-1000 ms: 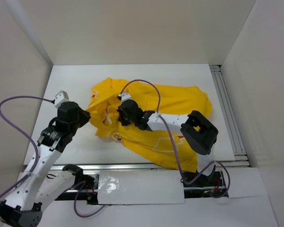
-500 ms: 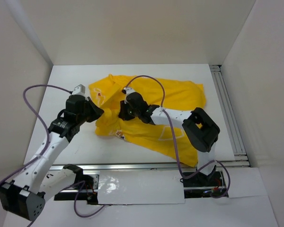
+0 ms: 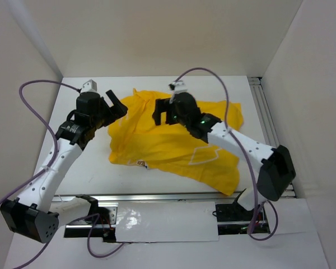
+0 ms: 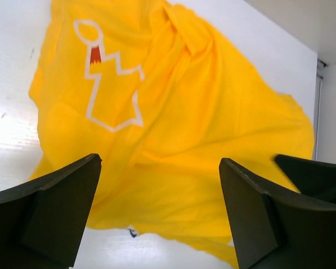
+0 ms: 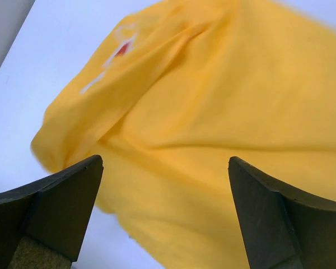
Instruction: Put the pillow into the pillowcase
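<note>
The bright yellow pillowcase [image 3: 176,143] lies crumpled and spread across the middle of the white table, a white-outlined print with a red patch [image 4: 103,84] on its upper face. The pillow is hidden; no white cushion shows in any view. My left gripper [image 3: 116,103] hovers over the case's back left corner, open, with nothing between its fingers [image 4: 159,161]. My right gripper [image 3: 163,110] hangs above the case's back edge, also open and empty [image 5: 165,161]. Both wrist views look down on yellow pillowcase fabric [image 5: 229,101] well below the fingertips.
Pale walls close in the table on the left, back and right. A grooved metal rail [image 3: 267,126] runs along the right side and another [image 3: 157,197] along the front edge. Purple cables [image 3: 42,89] loop from both arms. Bare table [image 3: 84,162] shows left of the case.
Both grippers were shut on the pillowcase near its left middle; they have let go, opened wide and lifted back. The case has dropped and spread out flatter.
</note>
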`<state>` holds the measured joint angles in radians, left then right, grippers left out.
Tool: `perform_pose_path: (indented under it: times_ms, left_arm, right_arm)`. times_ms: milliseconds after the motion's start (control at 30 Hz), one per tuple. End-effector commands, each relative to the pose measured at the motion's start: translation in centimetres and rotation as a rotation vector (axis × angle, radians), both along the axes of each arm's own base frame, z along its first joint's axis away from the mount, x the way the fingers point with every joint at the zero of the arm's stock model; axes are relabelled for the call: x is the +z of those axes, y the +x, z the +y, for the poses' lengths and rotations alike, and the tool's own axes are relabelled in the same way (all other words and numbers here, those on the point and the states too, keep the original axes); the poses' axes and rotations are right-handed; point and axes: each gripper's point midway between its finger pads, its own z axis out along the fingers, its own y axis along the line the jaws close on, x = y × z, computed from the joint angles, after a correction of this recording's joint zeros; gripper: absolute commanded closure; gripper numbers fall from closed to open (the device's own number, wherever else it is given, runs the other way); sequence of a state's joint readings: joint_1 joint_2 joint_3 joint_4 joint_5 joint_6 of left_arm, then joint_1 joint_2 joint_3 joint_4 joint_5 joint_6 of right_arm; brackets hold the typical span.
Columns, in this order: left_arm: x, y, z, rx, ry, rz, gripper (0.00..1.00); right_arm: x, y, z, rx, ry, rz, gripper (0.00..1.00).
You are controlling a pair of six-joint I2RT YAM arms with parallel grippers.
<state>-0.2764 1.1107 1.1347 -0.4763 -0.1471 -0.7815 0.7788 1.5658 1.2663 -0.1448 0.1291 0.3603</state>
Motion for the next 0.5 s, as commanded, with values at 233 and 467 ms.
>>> perform_pose_path:
  times_ms: [233, 467]
  left_arm:
    - [-7.5, 1.0, 0.5, -0.032, 0.125, 0.285, 0.0]
    - [-11.6, 2.1, -2.5, -0.185, 0.122, 0.27, 0.0]
  right_arm:
    - [-3.0, 3.4, -19.4, -0.492, -0.105, 0.17, 0.0]
    - [-5.9, 3.8, -25.5, -0.59, -0.108, 0.253, 0.0]
